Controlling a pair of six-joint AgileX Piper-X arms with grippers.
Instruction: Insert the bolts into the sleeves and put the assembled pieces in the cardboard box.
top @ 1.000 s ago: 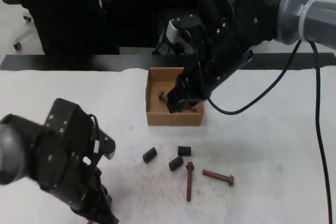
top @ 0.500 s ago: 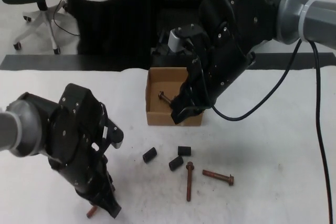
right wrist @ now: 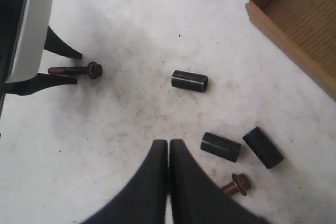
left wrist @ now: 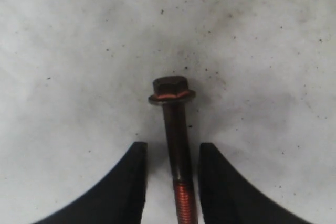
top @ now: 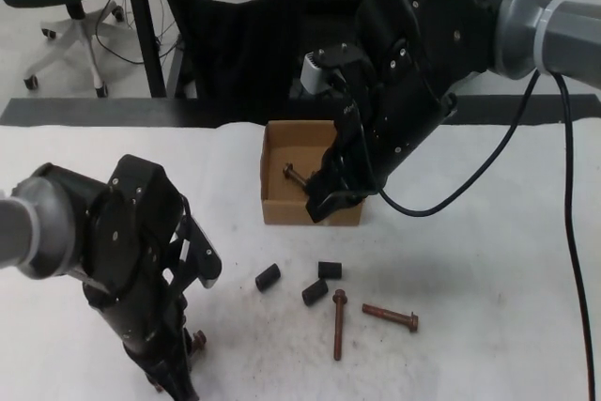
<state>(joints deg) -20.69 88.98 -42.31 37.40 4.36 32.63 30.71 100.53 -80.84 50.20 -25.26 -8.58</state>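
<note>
Left gripper (left wrist: 172,148) is hanging released, straddling bolt (left wrist: 176,129) | right gripper (right wrist: 168,143) is clenching, empty | high view is showing second bolt (top: 295,175) lying inside cardboard box (top: 310,213)

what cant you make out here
- High view: the right arm covers part of the cardboard box and one end of the boxed bolt.
- High view: the left arm hides the middle of the bench bolt.
- Left wrist view: the bench bolt's threaded end runs off the edge inside the open left pincer.
- Right wrist view: the edge cuts off most of the box.
</note>
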